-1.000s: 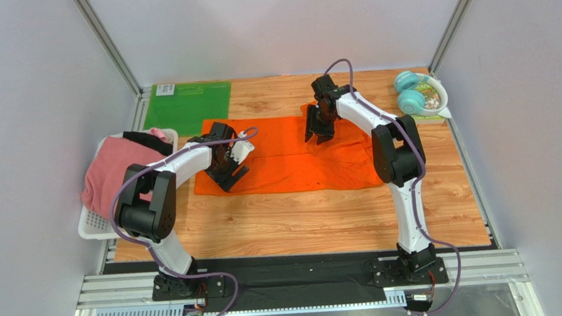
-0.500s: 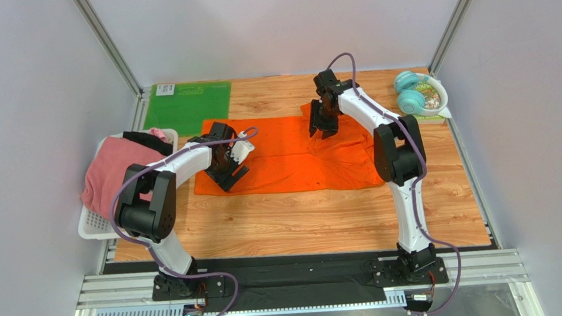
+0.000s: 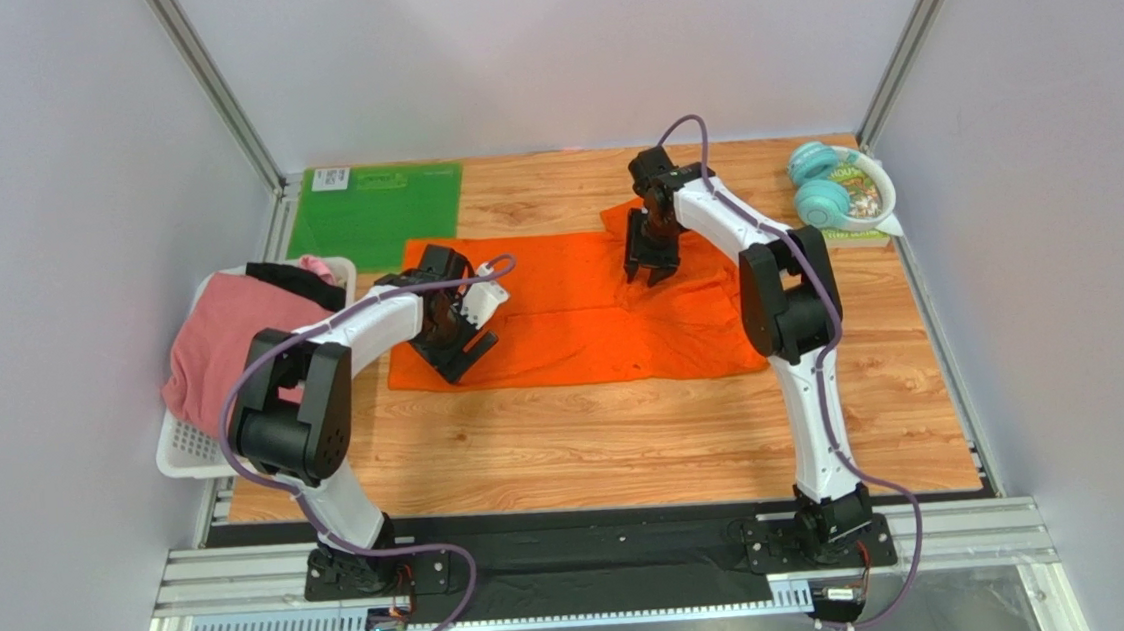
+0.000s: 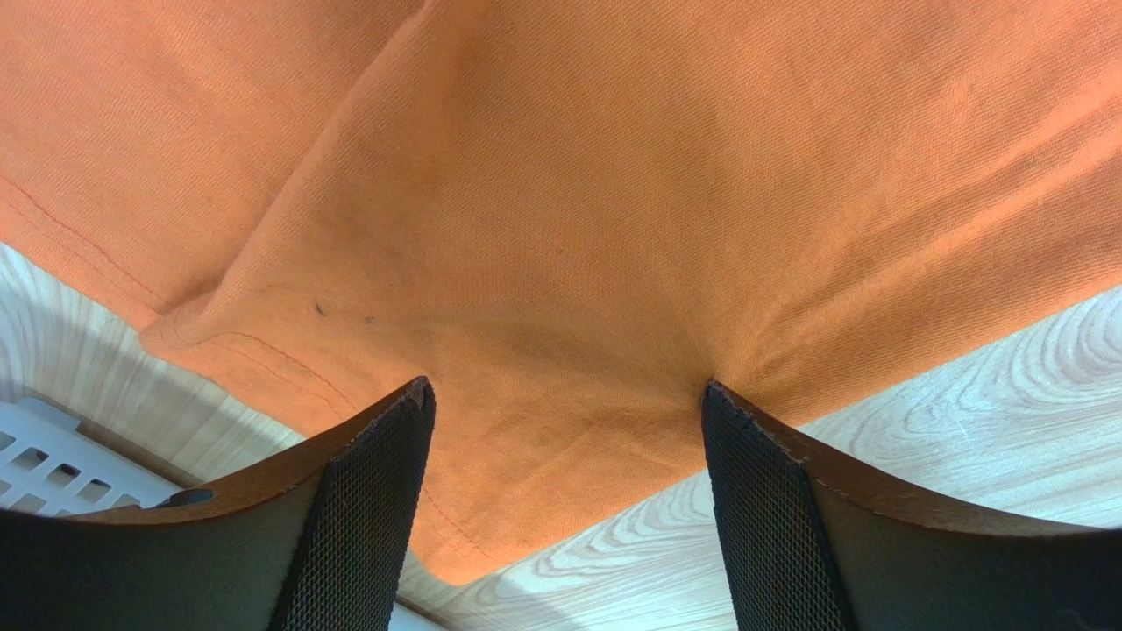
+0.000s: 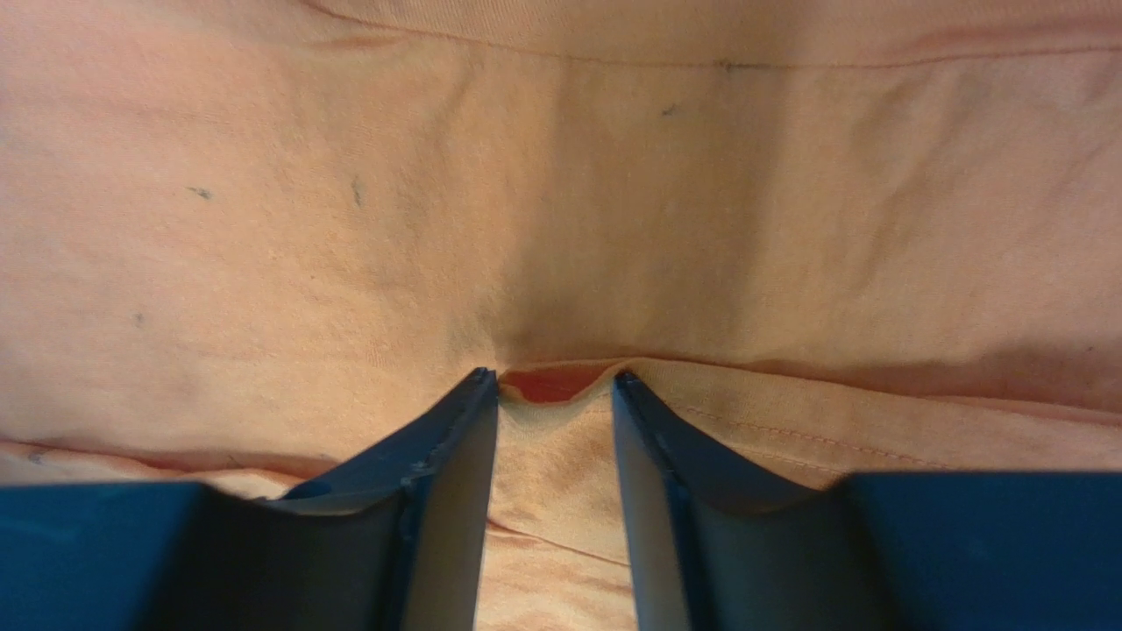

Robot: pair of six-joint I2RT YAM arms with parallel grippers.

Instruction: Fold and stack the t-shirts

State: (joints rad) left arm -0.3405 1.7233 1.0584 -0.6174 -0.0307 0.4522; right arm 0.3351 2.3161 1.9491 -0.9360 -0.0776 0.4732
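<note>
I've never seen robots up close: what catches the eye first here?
The bright orange cloth t-shirt spread flat across the middle of the wooden table stands out at once. Both white-and-black robot arms reach onto it: the left arm with jaws wide near its left end, the right arm with jaws narrower over a hem near its far edge. At the left edge, a dusty pink cloth garment spills from a white plastic basket.

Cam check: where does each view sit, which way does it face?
Top external: above, behind the bases, looking down at the table; left arm and right arm show.
Left wrist: on its arm, facing down at the orange t-shirt; left gripper wide.
Right wrist: on its arm, close over the cloth; right gripper straddles a fold.
Shared: all see that t-shirt.
</note>
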